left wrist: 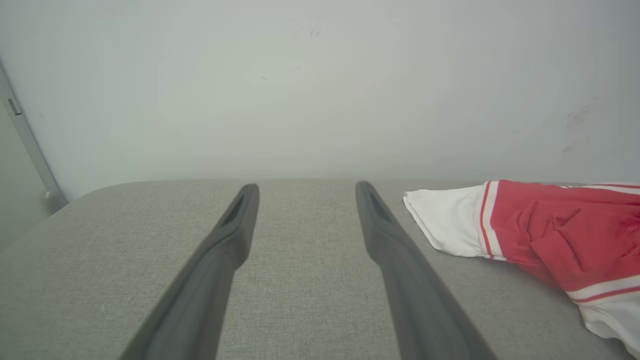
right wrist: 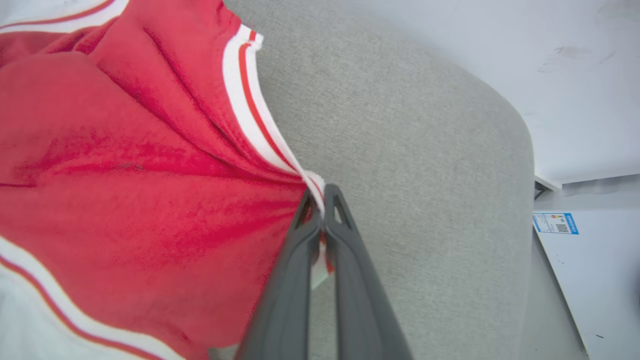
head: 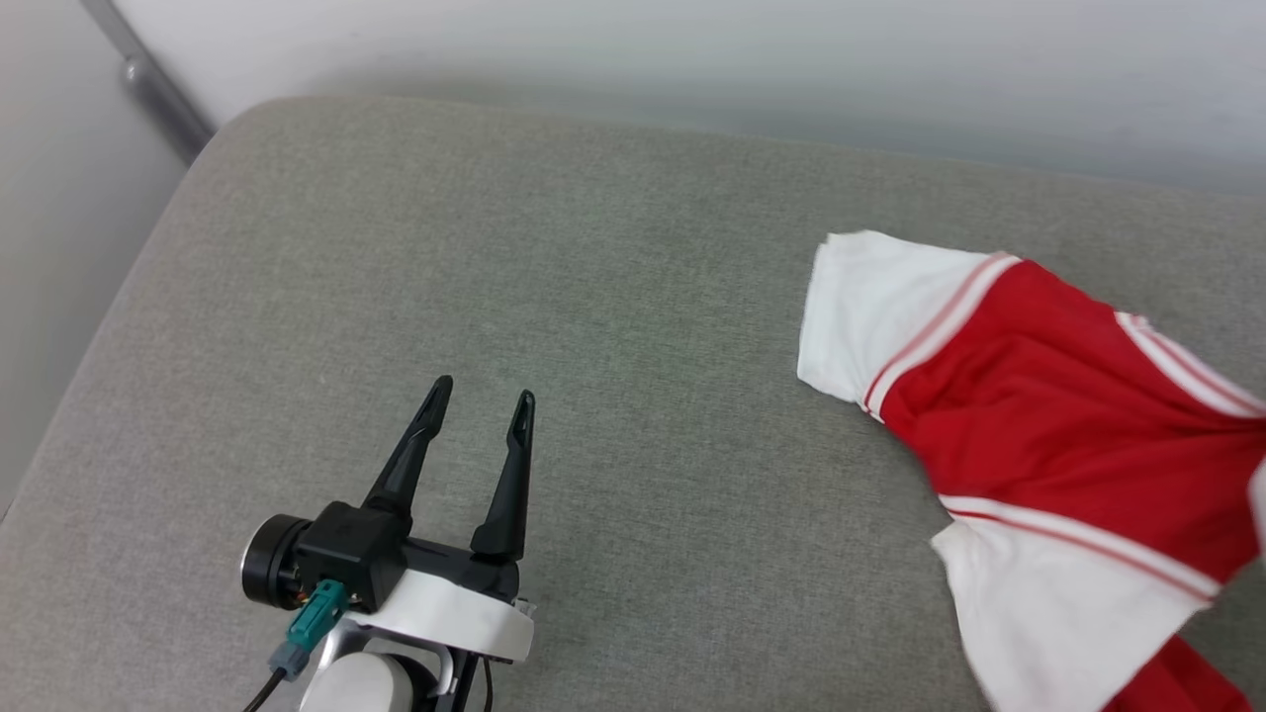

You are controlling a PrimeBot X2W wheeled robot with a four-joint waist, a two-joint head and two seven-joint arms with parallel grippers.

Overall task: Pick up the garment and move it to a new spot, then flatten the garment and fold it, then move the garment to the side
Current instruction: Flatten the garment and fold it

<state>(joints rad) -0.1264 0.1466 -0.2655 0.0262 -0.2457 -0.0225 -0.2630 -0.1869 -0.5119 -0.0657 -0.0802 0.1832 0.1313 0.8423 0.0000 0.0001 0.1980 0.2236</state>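
1. The garment (head: 1039, 396) is a red jersey T-shirt with white short sleeves and red-and-white stripe trim. It lies crumpled at the right side of the grey upholstered pad (head: 593, 297). One white sleeve (head: 870, 307) is spread toward the middle and the rest is bunched. I cannot see the print.
2. My right jaws are together, clamped on the garment's striped trim (right wrist: 250, 90) at its edge. In the right wrist view the red cloth draws into folds that run to my fingertips (right wrist: 300, 225). I judge an edge is chosen so the shirt hangs and opens when raised, rather than coming up as a wad.
3. My left jaws are apart with nothing between them. The fingers (head: 509, 465) are above bare pad, well apart from the garment. I judge they are kept clear so no cloth gets pinned during the carry, and so they are free to take a second edge for flattening.
4. The pad has a broad bare stretch left of the garment, which is the likely new spot.
5. Stage, by my judgement: this is the first step, with the grip made and the lift under way. The risk is that a one-point hold on narrow trim may slip.
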